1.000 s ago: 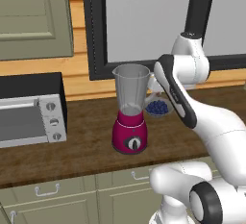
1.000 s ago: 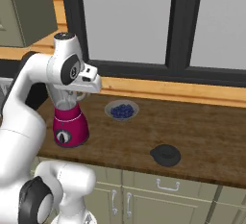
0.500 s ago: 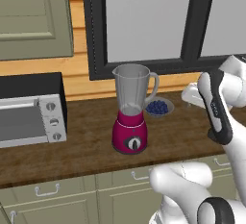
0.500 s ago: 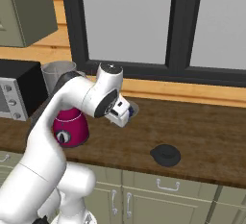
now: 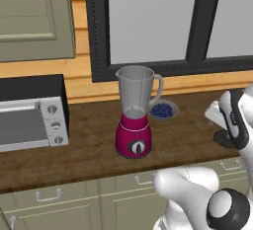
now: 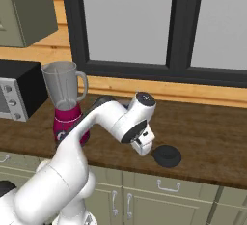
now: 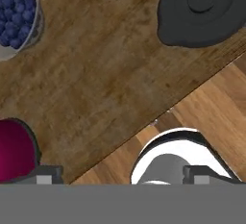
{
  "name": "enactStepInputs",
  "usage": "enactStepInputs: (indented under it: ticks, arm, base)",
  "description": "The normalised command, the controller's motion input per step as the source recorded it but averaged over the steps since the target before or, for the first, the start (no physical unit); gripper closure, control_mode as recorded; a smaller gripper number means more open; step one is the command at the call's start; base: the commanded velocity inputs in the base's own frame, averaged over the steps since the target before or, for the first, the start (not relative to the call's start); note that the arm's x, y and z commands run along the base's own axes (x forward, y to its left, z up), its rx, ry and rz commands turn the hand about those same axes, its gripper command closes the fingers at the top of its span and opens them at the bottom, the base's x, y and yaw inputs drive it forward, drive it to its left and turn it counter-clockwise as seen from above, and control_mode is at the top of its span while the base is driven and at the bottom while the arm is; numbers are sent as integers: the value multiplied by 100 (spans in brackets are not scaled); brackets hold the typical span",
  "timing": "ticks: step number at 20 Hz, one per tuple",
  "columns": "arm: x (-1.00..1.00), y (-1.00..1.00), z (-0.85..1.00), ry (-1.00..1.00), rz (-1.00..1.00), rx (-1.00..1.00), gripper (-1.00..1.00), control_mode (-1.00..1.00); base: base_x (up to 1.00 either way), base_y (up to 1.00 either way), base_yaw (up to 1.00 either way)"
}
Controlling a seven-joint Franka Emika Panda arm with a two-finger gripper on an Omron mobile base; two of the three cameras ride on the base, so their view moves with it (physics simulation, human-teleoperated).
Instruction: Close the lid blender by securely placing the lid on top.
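Lid [image 6: 167, 155] flat on counter [image 6: 212, 137], right of blender [image 6: 65, 104]; gripper [image 6: 144, 147] just left of it, jaws wide, empty.

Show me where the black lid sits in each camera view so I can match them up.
Left base view: lid at the far right on the counter, partly behind the arm.
Right base view: lid lower centre-right, near the counter's front edge, beside the gripper.
Hand view: lid top right.
Shared landmark: the bowl of blueberries.
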Motion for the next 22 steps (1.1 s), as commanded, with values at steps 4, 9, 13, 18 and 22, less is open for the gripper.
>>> enactStepInputs:
  ticks: [4,9,13,18,22]
  arm:
    - [33,-91,-38,29,-15,3,-100,-100]
    - [41,-82,-23,25,-9,3,-100,-100]
    - [47,-57,-20,17,-4,5,-100,-100]
    - [35,-35,-33,9,0,5,-100,-100]
    - [14,-20,-42,1,0,6,-100,-100]
  base:
    - [0,0,0]
    - [0,0,0]
    - [0,0,0]
    - [0,0,0]
    - [0,0,0]
